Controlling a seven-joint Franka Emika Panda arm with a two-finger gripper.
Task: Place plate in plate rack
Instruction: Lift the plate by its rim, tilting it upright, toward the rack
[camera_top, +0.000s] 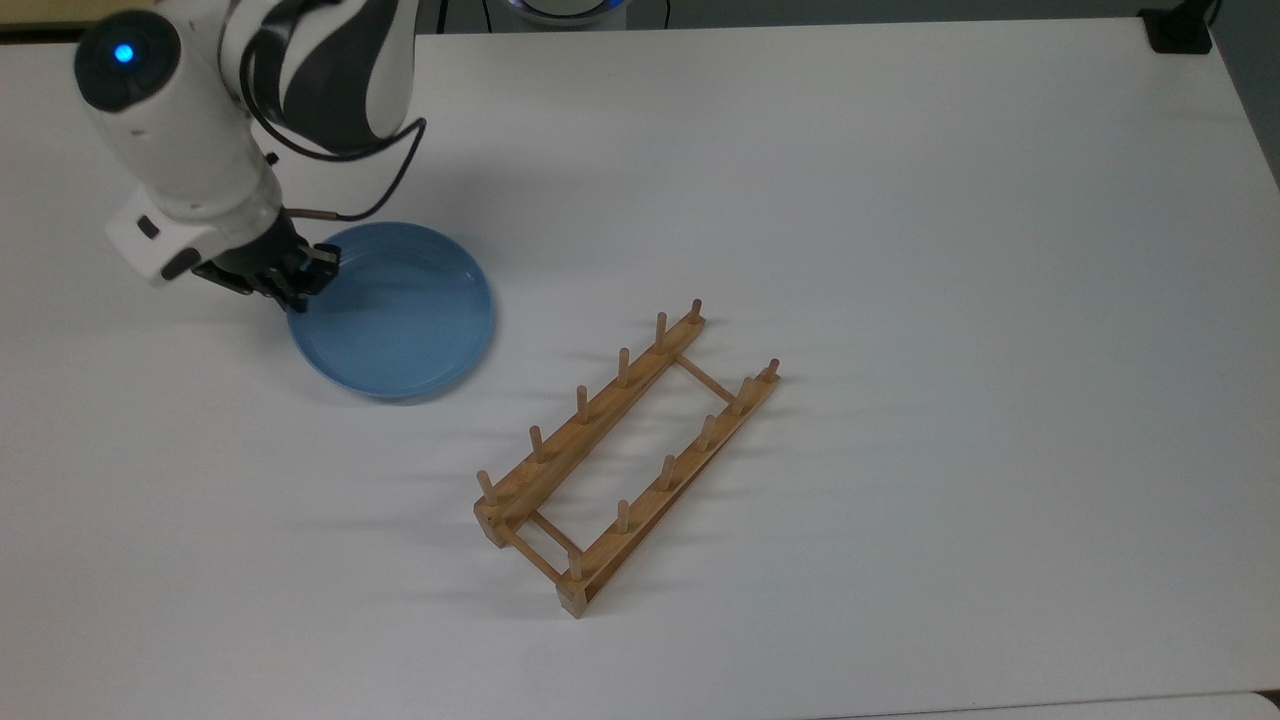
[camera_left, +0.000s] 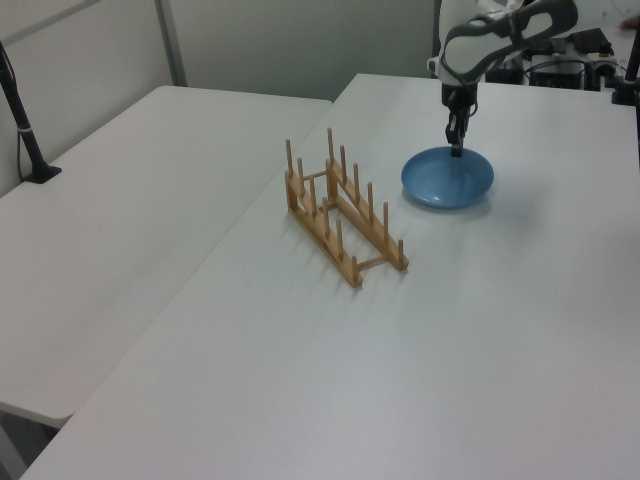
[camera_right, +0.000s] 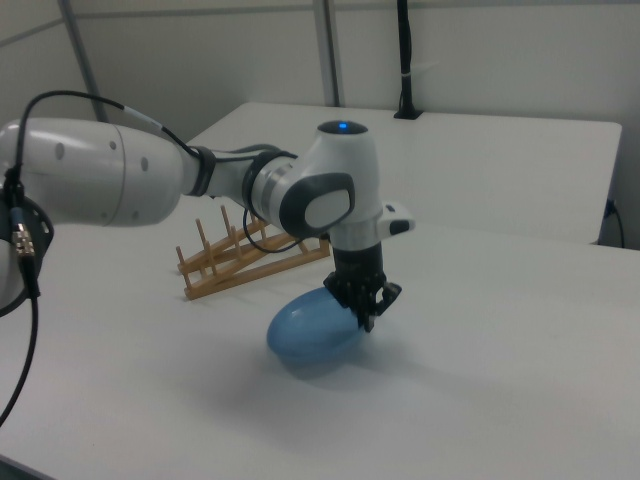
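The round light-blue plate (camera_top: 395, 310) hangs tilted just above the white table, held by its rim. My gripper (camera_top: 300, 280) is shut on the rim at the top view's left side of the plate. In the right view the plate (camera_right: 315, 330) slopes down away from the gripper (camera_right: 368, 318), with a shadow beneath it. The left view has the gripper (camera_left: 456, 150) at the plate's (camera_left: 447, 178) far edge. The wooden plate rack (camera_top: 592, 418) stands empty, its pegs upright, to the top view's lower right of the plate. It also appears as the rack (camera_left: 345, 215) in the left view and the rack (camera_right: 250, 265) in the right view.
A black mount (camera_top: 1180, 30) sits at the table's corner in the top view's upper right. A second white table (camera_left: 120, 230) adjoins on the left view's left, with a black post (camera_left: 25, 130) on it. Open tabletop (camera_top: 950, 350) surrounds the rack.
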